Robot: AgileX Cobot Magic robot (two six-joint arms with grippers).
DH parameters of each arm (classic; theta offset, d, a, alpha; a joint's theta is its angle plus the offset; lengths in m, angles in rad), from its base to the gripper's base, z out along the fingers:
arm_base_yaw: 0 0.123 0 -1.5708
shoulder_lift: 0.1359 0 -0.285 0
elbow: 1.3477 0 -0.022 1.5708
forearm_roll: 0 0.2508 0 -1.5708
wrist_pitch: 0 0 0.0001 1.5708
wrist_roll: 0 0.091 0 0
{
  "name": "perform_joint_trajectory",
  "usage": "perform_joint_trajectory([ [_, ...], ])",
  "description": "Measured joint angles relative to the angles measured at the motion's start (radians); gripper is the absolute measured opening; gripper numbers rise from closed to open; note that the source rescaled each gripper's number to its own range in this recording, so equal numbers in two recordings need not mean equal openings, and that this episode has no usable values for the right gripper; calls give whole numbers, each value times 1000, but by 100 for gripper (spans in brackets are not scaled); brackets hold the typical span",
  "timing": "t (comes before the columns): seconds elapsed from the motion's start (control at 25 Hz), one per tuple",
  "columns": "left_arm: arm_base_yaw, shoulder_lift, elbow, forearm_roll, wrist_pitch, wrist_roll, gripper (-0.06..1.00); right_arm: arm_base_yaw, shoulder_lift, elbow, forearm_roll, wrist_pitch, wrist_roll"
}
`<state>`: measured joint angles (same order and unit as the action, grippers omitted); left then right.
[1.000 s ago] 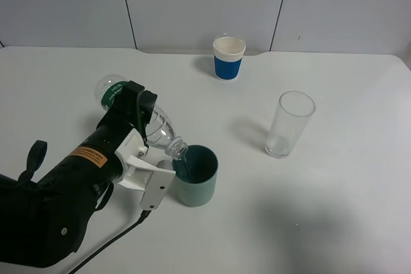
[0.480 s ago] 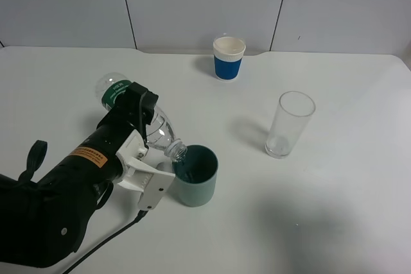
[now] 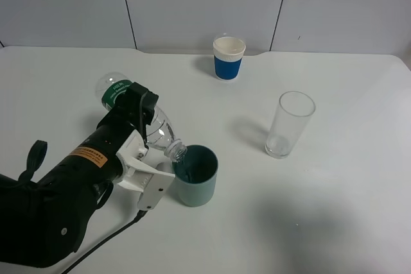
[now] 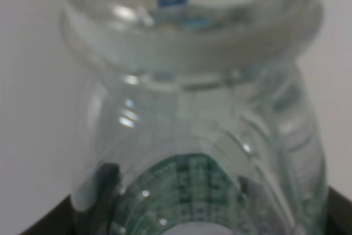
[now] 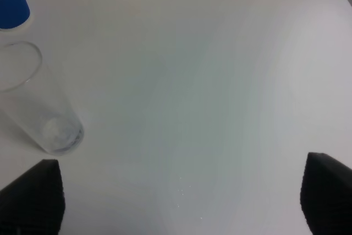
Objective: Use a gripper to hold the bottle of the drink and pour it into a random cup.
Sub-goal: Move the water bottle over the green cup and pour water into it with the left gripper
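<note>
My left gripper (image 3: 139, 112), black on a white bracket, is shut on the bottle of the drink (image 3: 158, 130). The bottle is clear with a dark green label and no cap. It is tilted steeply, with its mouth at the back-left rim of the grey-green cup (image 3: 196, 176). The bottle fills the left wrist view (image 4: 198, 136), so the fingers are mostly hidden there. My right gripper (image 5: 179, 196) is open and empty over bare table; it does not show in the exterior view.
A blue-and-white paper cup (image 3: 229, 58) stands at the back middle. A tall clear glass (image 3: 290, 124) stands right of the teal cup; both also show in the right wrist view, glass (image 5: 38, 108) and paper cup (image 5: 11, 1). A black cable (image 3: 106, 247) trails at front left.
The bottle has kept much the same tilt, its mouth staying at the cup's rim. The right gripper's earlier state is not shown.
</note>
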<state>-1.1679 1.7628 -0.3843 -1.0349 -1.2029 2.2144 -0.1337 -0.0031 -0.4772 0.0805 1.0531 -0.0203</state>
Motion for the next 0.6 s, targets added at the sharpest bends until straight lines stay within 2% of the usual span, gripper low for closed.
perform_joint_trajectory([
  [0.6,0,0,0,1,0,13,0,0,0,0,0,0,0],
])
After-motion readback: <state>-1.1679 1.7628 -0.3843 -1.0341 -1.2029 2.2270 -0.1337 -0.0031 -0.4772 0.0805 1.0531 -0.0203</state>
